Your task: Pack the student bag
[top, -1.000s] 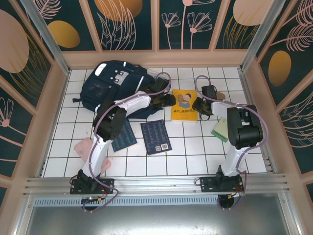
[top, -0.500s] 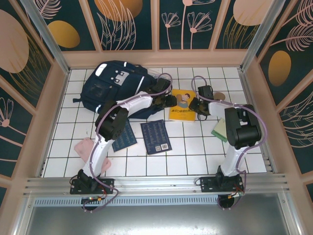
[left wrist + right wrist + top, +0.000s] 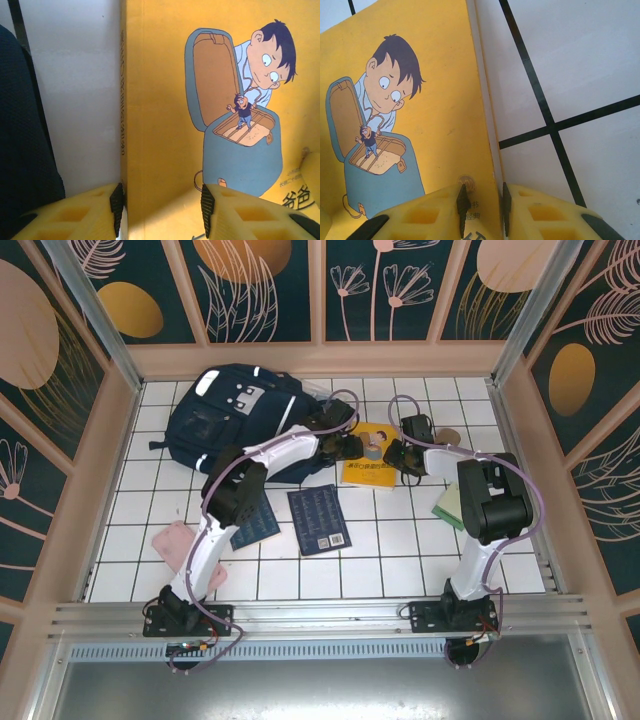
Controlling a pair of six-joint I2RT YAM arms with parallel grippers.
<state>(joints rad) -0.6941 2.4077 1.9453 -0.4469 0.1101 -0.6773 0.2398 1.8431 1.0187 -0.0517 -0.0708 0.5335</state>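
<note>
Now our right gripper (image 3: 480, 204) is partly open at the yellow book's right edge, with the student bag (image 3: 228, 418) off to its left
From the book's right edge the cover runs leftward to our left gripper (image 3: 161, 207), jaws apart over the opposite edge and grasping nothing we can see; just past it lies the bag. The book's long axis points roughly away from the bases, so we judge it must travel sideways; of the 2 arms, the left is nearer the bag

Top camera looks down; close wrist cameras share the yellow book (image 3: 160, 130)
</note>
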